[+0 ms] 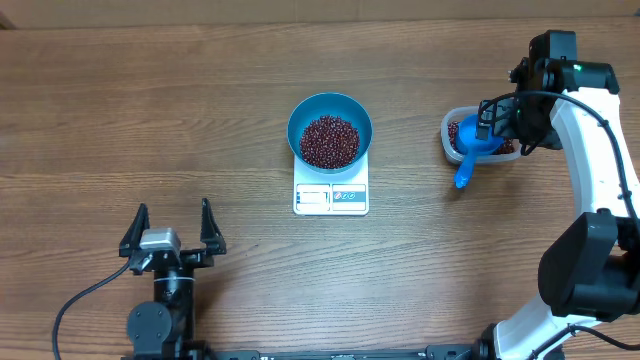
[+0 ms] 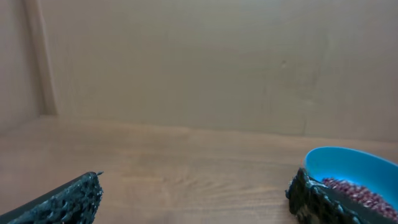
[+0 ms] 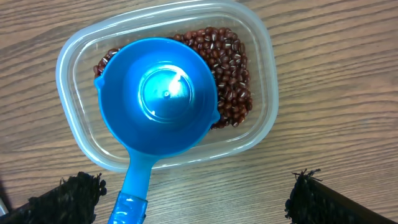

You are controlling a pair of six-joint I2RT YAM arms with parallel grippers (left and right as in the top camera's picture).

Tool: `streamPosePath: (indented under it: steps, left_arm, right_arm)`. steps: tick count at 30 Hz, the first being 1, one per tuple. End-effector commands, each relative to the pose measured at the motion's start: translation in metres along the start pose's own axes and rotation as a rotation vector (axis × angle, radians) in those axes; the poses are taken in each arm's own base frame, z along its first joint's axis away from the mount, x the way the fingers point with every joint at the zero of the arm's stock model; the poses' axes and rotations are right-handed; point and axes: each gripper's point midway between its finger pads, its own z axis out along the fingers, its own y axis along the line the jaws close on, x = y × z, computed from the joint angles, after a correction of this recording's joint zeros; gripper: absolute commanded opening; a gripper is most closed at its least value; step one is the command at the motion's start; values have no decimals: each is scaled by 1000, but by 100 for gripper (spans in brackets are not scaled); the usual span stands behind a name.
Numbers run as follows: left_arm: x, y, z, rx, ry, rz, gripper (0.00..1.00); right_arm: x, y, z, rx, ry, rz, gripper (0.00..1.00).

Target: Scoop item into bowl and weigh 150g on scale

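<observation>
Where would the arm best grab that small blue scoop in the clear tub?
By the narrow handle of the small blue plastic scoop, from above: it juts out past the clear plastic tub's rim, clear of the red-brown beans.

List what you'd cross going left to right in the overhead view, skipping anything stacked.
left gripper → blue bowl holding beans → clear tub
</observation>
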Motion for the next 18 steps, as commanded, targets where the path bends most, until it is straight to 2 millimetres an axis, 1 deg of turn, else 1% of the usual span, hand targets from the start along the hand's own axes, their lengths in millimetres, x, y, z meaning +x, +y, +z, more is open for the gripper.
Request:
streamPosePath:
  steps: [1, 6, 8, 13, 18]
  left_arm:
    - [21, 13, 1, -66, 43, -52, 100]
    - [41, 17, -1, -81, 124, -43, 100]
    - [41, 17, -1, -79, 124, -3, 100]
    - [42, 17, -1, -77, 127, 9, 100]
    - [43, 11, -1, -41, 133, 51, 99]
  right_arm:
    - [-1, -2, -6, 6, -17, 0, 100]
    - [-1, -2, -6, 6, -17, 0, 100]
    - [-1, -2, -6, 6, -17, 0, 100]
    - [-1, -2, -6, 6, -17, 0, 100]
    - [-1, -2, -6, 6, -17, 0, 100]
